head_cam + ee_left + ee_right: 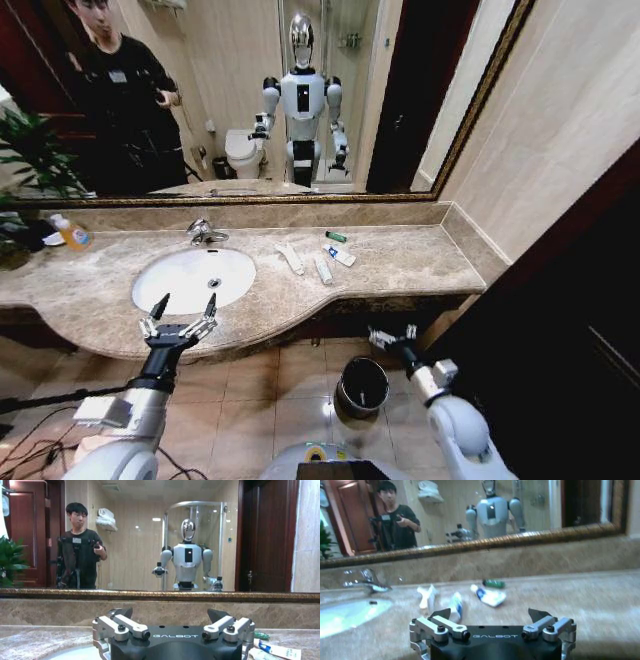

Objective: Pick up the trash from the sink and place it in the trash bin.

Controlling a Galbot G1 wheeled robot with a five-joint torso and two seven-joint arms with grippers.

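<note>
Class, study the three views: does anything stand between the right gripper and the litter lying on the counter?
Nothing visible does. The right gripper, open, sits low at the counter's front edge near the trash bin. The right wrist view shows bare marble counter between it and the litter, which lies right of the sink, not in it.

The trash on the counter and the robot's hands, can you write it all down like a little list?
trash: small tubes and packets on the marble counter, beside the sink
green piece: near the mirror
trash bin: on the floor, below the counter
left gripper: jaws open, at the basin's front edge
right gripper: jaws open, low, above the bin
</note>
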